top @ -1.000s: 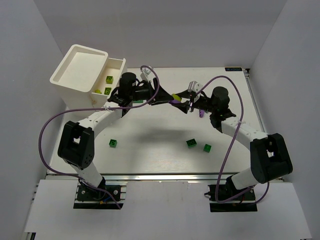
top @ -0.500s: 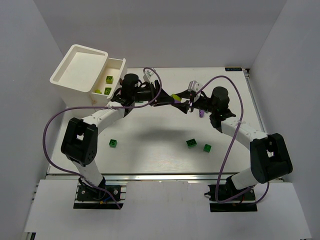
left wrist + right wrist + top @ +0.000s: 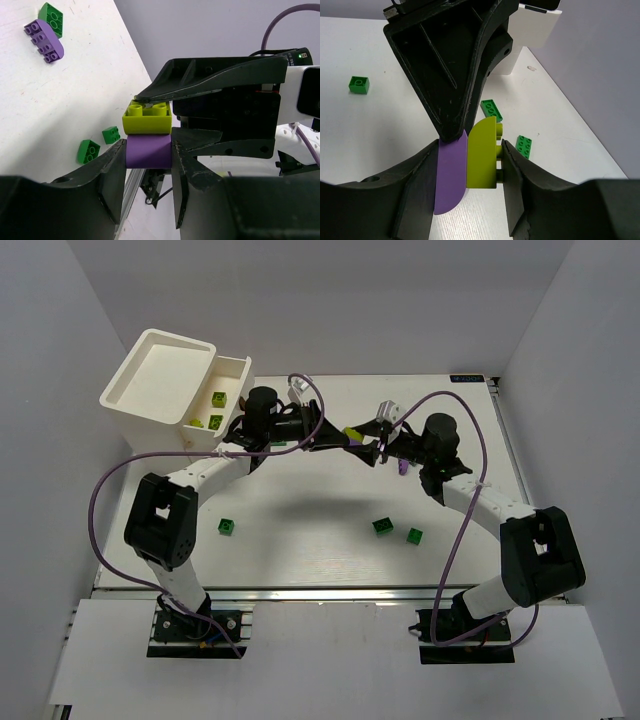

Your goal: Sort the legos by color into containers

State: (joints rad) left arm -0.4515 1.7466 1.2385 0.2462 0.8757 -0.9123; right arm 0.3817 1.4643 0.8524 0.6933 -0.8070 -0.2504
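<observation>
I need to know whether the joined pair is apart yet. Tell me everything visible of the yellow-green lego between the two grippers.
The yellow-green lego is a small glossy plastic brick with round studs on one face. Its opposite face sits flush on a purple piece with one rounded side, so they are joined. The pair is held in the air above the table. The right gripper closes across the pair, one finger at the studs; the left gripper clamps only the purple piece.

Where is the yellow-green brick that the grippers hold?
Top view, centre rear: the yellow-green brick, joined to a purple brick, sits between the left gripper and right gripper.
</observation>
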